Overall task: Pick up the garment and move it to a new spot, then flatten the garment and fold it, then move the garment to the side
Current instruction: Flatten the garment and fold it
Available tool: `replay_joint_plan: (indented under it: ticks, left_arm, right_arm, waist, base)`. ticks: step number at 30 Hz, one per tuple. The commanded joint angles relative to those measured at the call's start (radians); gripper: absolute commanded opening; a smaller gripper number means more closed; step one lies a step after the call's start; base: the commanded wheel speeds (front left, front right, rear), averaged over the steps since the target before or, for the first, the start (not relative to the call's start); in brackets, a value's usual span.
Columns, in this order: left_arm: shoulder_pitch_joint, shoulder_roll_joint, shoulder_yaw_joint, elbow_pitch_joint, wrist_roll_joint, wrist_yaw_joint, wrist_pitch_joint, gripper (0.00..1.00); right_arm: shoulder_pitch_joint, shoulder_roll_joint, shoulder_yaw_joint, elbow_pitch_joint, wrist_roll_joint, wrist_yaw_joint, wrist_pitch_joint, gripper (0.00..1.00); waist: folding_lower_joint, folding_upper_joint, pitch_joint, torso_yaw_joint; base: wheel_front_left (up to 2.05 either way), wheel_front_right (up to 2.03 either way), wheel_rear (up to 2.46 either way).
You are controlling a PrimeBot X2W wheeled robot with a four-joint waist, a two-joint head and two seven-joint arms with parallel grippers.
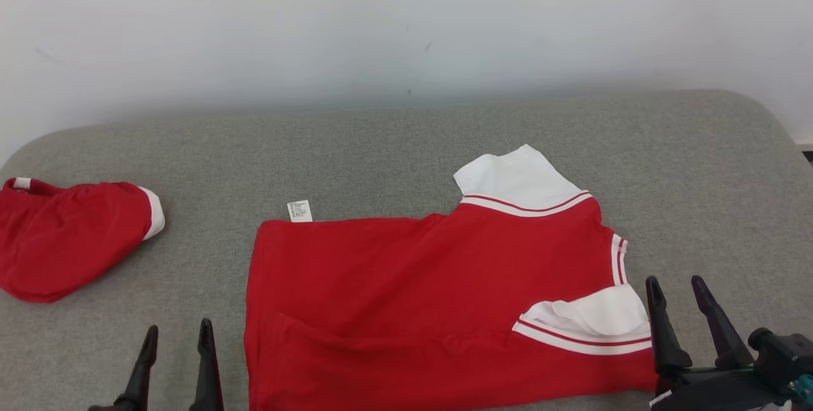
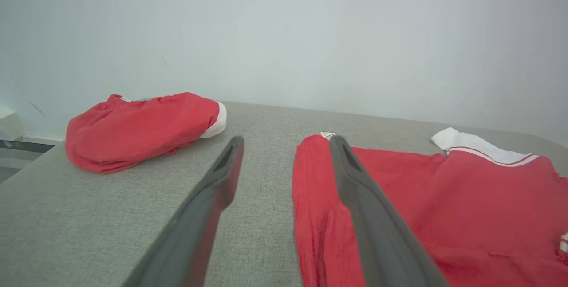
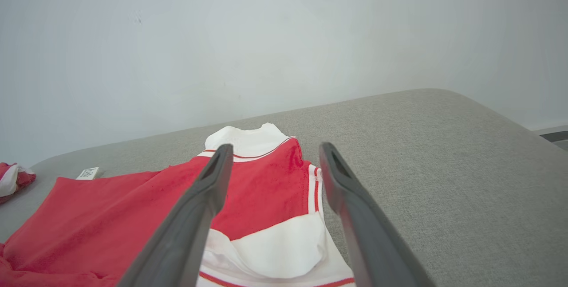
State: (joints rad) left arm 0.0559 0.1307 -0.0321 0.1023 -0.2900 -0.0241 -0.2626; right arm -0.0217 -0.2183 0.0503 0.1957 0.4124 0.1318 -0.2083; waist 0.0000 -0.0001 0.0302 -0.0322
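Observation:
The garment [image 1: 419,296] is a red shirt with white sleeves and red-striped cuffs, lying folded on the grey surface, its care label at the far left corner. It also appears in the left wrist view [image 2: 443,207] and the right wrist view [image 3: 111,216]. My left gripper [image 1: 176,331] stands open just left of the garment's left edge, nothing between its fingers [image 2: 222,176]. My right gripper [image 1: 676,287] is open at the garment's right edge, beside the near white sleeve [image 1: 591,316], holding nothing; its fingers [image 3: 213,185] are just right of that sleeve's end [image 3: 275,251].
A second red piece of clothing [image 1: 63,236] with a white band lies bunched at the far left of the grey padded surface [image 1: 394,144]. A pale wall rises behind. The surface's rounded right corner [image 3: 488,114] falls away at the right.

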Motion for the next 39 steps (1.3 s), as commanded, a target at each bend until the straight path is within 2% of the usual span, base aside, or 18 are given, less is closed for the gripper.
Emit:
replay_joint_plan:
  ticks: [1,11,16,22,30,35,39]
  left_arm:
    - [-0.005,-0.003,0.005,-0.006,0.009,-0.001,-0.003,1.0]
    - [0.02,-0.021,0.077,-0.042,0.07,-0.052,-0.003,1.0]
    - [0.049,-0.008,0.074,-0.055,0.09,-0.089,-0.003,1.0]
    - [0.065,0.0,0.073,-0.046,0.076,-0.102,-0.003,1.0]
    - [0.063,-0.004,0.07,-0.026,0.075,-0.105,-0.003,1.0]
    - [-0.017,0.016,0.071,0.009,0.061,-0.106,-0.003,1.0]
    - [-0.088,0.051,0.038,0.045,0.038,-0.106,-0.003,1.0]
  right_arm:
    - [-0.007,0.004,-0.003,-0.005,-0.01,-0.002,-0.005,1.0]
    - [0.025,0.05,-0.015,-0.042,-0.08,-0.002,-0.051,1.0]
    - [0.05,0.062,-0.025,-0.049,-0.091,-0.002,-0.056,1.0]
    - [0.071,0.073,-0.035,-0.053,-0.103,-0.002,-0.057,1.0]
    - [0.063,0.062,-0.038,-0.041,-0.096,-0.002,-0.057,1.0]
    - [0.003,0.039,-0.037,0.0,-0.043,-0.002,-0.048,1.0]
    - [-0.065,-0.005,-0.02,0.037,-0.042,-0.002,-0.016,1.0]
  waist:
    - [0.0,0.0001,-0.003,0.001]
    - [0.0,0.0001,-0.026,0.008]
    - [0.0,0.0001,-0.032,0.018]
    - [0.0,0.0001,-0.034,0.026]
    - [0.0,0.0001,-0.025,0.027]
    - [0.0,0.0001,0.004,0.027]
    - [0.0,0.0001,0.029,0.024]
  base:
    - [0.0,0.0,0.0]
    - [0.0,0.0,0.0]
    - [0.0,0.0,0.0]
    - [0.0,0.0,0.0]
    - [0.0,0.0,0.0]
    - [0.0,0.0,0.0]
    - [0.0,0.0,0.0]
